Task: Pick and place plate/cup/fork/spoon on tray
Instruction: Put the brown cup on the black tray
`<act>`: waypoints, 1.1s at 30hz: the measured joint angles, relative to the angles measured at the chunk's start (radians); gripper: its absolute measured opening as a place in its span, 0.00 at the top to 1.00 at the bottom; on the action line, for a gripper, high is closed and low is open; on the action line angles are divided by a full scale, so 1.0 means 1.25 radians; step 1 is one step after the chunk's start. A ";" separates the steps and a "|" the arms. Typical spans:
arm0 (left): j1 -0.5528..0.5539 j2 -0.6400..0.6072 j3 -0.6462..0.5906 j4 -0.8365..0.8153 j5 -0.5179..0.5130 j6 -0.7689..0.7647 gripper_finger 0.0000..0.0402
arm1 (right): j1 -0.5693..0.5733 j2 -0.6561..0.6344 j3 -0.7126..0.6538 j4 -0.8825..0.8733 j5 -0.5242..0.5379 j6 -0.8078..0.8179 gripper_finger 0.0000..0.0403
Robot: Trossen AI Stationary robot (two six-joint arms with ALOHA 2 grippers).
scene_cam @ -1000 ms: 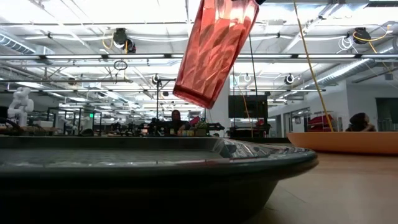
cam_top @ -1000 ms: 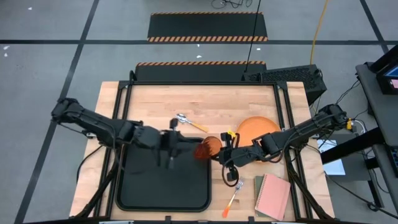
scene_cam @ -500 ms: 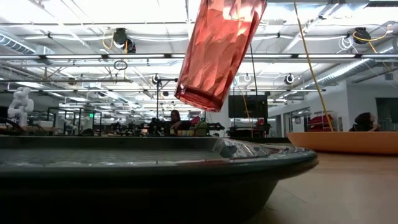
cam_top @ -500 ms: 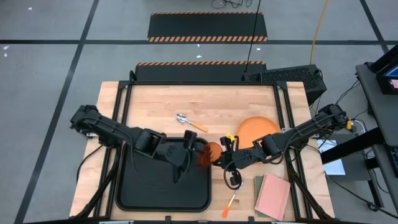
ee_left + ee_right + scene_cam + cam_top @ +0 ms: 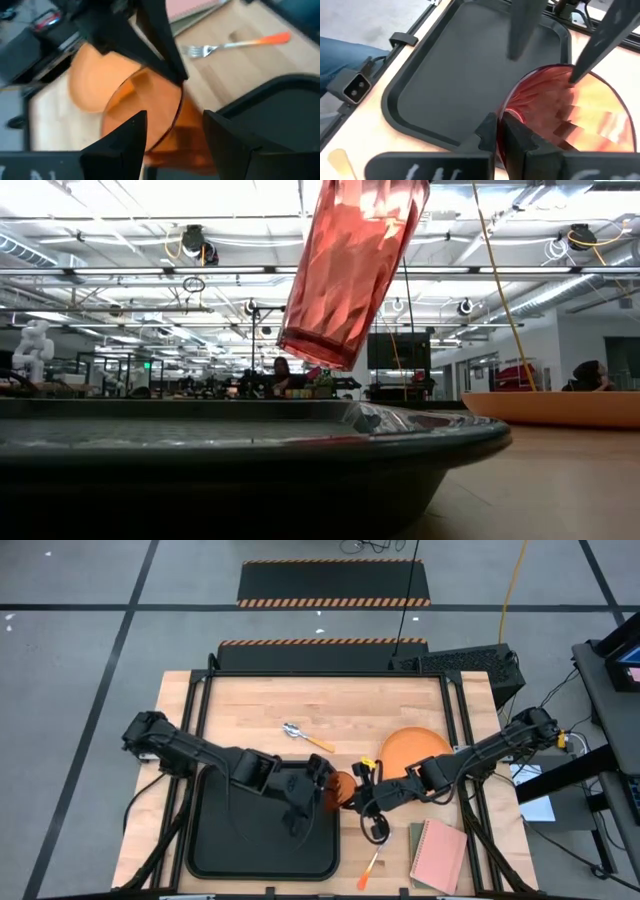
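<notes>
The amber cup (image 5: 338,790) hangs tilted over the right rim of the black tray (image 5: 220,840), and shows in the low view (image 5: 350,270). My right gripper (image 5: 357,792) is shut on it. My left gripper (image 5: 318,780) is open over the tray's right part. Its two fingers stand on either side of the cup (image 5: 150,110); I cannot tell whether they touch it. The orange plate (image 5: 415,748) lies on the table right of the cup. The spoon (image 5: 300,733) lies beyond the tray. The fork (image 5: 372,862) lies near the tray's right front corner. My right gripper pinches the cup's wall at the rim (image 5: 512,107), one finger inside and one outside. The fingers come from the table's right, slanting down. The cup hangs tilted, its base (image 5: 318,350) lowest and clear of the tray.
A pink notebook (image 5: 438,855) lies at the table's right front, beside the fork. Both arms meet at the tray's right rim (image 5: 430,440). The tray's left and near parts lie bare.
My left gripper has gone toward the table's right edge, across the tray, up to the cup, and its fingers now stand around it. My right gripper has kept the cup over the tray's right rim, and the cup has sunk a little.
</notes>
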 joint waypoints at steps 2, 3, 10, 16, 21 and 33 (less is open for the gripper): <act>0.011 0.005 0.000 -0.005 0.038 0.002 0.51 | 0.000 0.000 0.000 0.005 -0.001 -0.001 0.98; 0.014 0.007 -0.001 -0.010 0.041 0.002 0.51 | 0.000 0.000 0.000 0.007 -0.001 -0.004 0.98; 0.037 0.027 0.000 -0.003 0.093 0.059 0.59 | 0.000 0.000 -0.001 0.005 -0.003 -0.006 0.98; 0.039 0.031 0.000 -0.004 0.113 0.109 0.81 | 0.000 0.000 -0.001 0.009 -0.003 -0.012 0.98; 0.039 0.033 -0.001 -0.017 0.135 0.148 0.96 | 0.000 0.000 -0.001 0.040 0.004 -0.018 0.96; 0.026 0.032 -0.001 -0.062 0.134 0.150 0.97 | 0.015 -0.003 -0.001 0.150 0.181 -0.047 0.45</act>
